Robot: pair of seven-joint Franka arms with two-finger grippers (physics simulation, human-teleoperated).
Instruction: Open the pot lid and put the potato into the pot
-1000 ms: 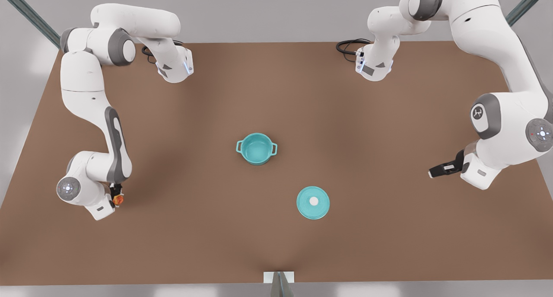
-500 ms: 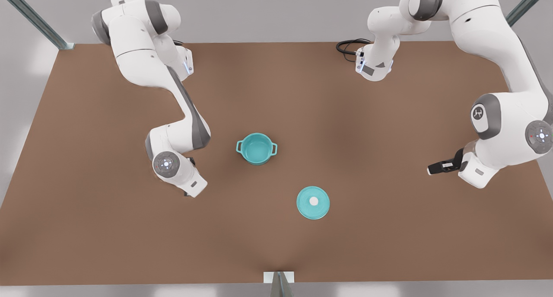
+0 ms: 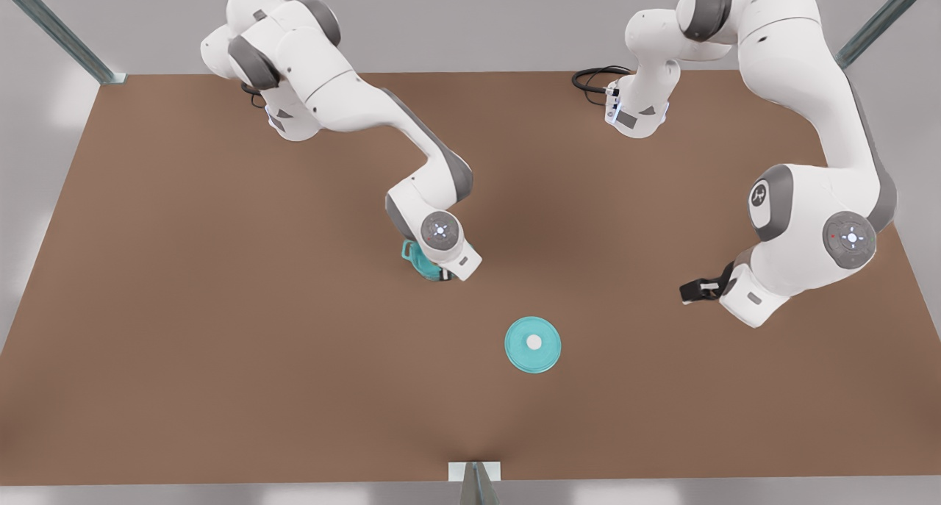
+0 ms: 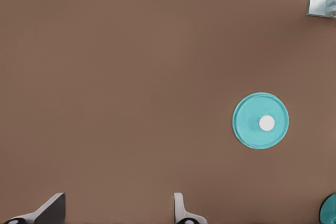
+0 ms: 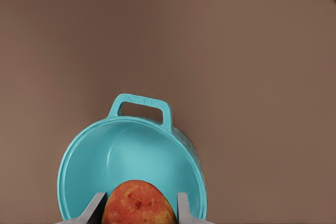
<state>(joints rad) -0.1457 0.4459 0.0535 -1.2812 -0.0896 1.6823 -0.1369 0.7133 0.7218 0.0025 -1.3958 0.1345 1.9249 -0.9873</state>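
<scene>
Brown and matte, the table (image 3: 220, 306) spreads flat under both arms, with a grey wall behind it and metal struts at its far corners.

The right gripper (image 5: 137, 207) holds the potato (image 5: 138, 203) between its two pale fingers, closed on either side of it. The potato is a rounded lump, orange-red with yellow mottling, and it hangs directly above the open mouth of the pot (image 5: 131, 166). In the front view this arm reaches in from about 10 o'clock and its wrist covers most of the pot (image 3: 413, 259), so only a sliver of teal wall and one loop handle stick out at the wrist's 9 o'clock side. The pot is round, smooth and teal inside and out, near the table's middle.

The pot lid (image 3: 533, 345) lies flat on the table at roughly 4 o'clock from the pot, well apart from it. It is a thin teal disc with a small white knob at its centre.

The left gripper (image 3: 695, 290) hangs at about 2 o'clock from the lid, well apart from it, its dark fingers pointing toward the front view's left. In the left wrist view its fingertips (image 4: 55, 205) stand wide apart with nothing between them, and the lid (image 4: 261, 120) rests on bare table beyond. This arm is moving toward the front view's left.
</scene>
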